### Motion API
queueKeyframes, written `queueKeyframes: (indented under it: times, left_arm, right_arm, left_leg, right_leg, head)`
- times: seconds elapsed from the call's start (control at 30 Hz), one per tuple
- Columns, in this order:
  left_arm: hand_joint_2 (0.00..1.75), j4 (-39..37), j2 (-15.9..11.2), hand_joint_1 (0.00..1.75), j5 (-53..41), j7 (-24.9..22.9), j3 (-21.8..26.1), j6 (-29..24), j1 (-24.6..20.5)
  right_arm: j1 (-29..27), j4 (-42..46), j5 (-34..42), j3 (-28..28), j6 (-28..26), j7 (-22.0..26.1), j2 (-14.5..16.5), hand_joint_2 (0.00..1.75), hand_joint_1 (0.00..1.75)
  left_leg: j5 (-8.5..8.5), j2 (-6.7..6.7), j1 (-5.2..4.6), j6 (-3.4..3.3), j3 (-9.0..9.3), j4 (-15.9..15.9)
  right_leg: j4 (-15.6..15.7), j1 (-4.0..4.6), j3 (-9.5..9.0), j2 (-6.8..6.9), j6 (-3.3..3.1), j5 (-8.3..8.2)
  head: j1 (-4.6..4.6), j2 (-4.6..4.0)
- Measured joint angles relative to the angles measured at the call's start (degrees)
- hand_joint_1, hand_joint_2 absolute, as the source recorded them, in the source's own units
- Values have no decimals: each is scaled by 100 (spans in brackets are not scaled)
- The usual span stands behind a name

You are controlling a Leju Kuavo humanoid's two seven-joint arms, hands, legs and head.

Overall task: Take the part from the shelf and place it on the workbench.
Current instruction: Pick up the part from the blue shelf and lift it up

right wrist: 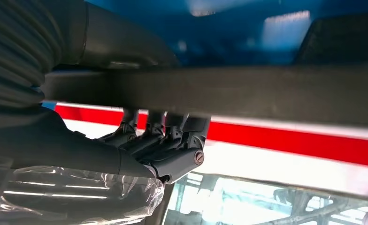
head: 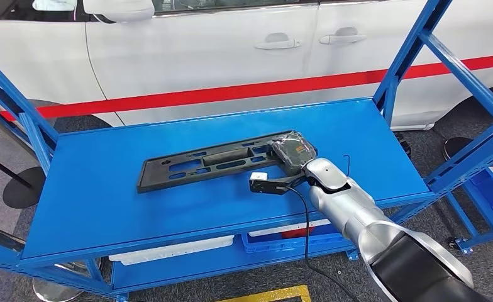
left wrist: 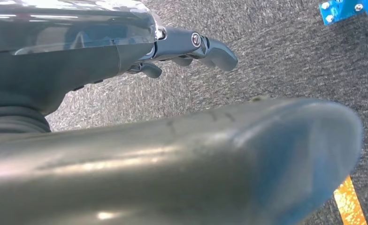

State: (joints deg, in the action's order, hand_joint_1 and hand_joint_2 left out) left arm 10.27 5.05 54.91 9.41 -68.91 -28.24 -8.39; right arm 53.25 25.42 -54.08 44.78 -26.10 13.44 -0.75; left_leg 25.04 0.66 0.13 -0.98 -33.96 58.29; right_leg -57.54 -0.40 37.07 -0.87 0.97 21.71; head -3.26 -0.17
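Observation:
A long flat black plastic part (head: pixel 200 165) with several slots lies on the blue shelf top (head: pixel 105 195), running left to right. My right hand (head: pixel 292 151) sits on its right end. In the right wrist view the dark fingers (right wrist: pixel 163 136) curl over one side of the part's edge (right wrist: pixel 266 91) and the thumb lies on the other side, so the hand grips it. The part's right end is raised off the shelf. My left hand (left wrist: pixel 191 47) hangs over grey carpet, holding nothing, its fingers apart from the thick thumb (left wrist: pixel 172 164).
Blue uprights (head: pixel 407 56) and slanted braces frame the shelf's right and left ends. A white car (head: pixel 231 44) with a red stripe stands right behind it. White trays (head: pixel 175 250) sit on the lower level. A round black stand base (head: pixel 24 189) is at the left.

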Motion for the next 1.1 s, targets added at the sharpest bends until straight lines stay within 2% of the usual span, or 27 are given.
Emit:
queueKeyframes:
  times: [0.27,0.57,0.67,0.73,0.83,0.9,1.0,1.1]
  left_arm:
    - [0,0,0,0,76,46,13,-25,12]
    - [0,0,0,0,98,54,19,-80,16]
    - [0,0,0,0,98,54,19,-97,18]
    - [0,0,0,0,117,86,22,-101,22]
    - [0,0,0,0,191,202,59,-75,36]
    - [0,0,0,0,216,252,100,-64,51]
    - [0,0,-2,0,214,249,120,-91,59]
    - [0,0,-4,0,297,263,158,-142,56]
  right_arm:
    - [265,-12,-22,-8,62,107,105,175,175]
    - [435,-43,-21,-8,-182,128,173,175,175]
    - [542,-40,318,-29,-184,251,176,175,175]
    - [677,1,1121,-181,145,537,176,175,175]
    - [961,206,3107,-829,1258,1055,179,175,175]
    - [1167,416,4232,-1327,1863,1200,180,175,175]
    - [1456,708,5466,-1801,2378,1111,177,175,175]
    - [1821,818,6622,-1989,2764,751,167,175,175]
  left_leg:
    - [-11,0,9,15,-1,-2]
    - [-11,0,9,16,-2,-2]
    - [-13,0,9,15,-4,-1]
    - [-15,0,8,14,-6,0]
    - [-18,4,7,11,-10,1]
    - [-18,9,7,11,-10,1]
    - [-18,10,8,11,-10,1]
    - [-17,8,7,12,-11,0]
  right_leg:
    - [-16,6,8,3,-2,0]
    - [-18,6,8,3,-2,0]
    - [-18,5,9,3,-1,-1]
    - [-19,5,11,3,-1,-2]
    - [-19,4,13,10,-1,-2]
    - [-19,5,13,15,-1,-1]
    - [-19,5,14,15,-1,-1]
    - [-19,4,17,11,-1,-1]
  head:
    - [0,0]
    - [0,1]
    - [0,1]
    - [0,1]
    - [0,1]
    - [0,0]
    - [0,0]
    - [0,0]
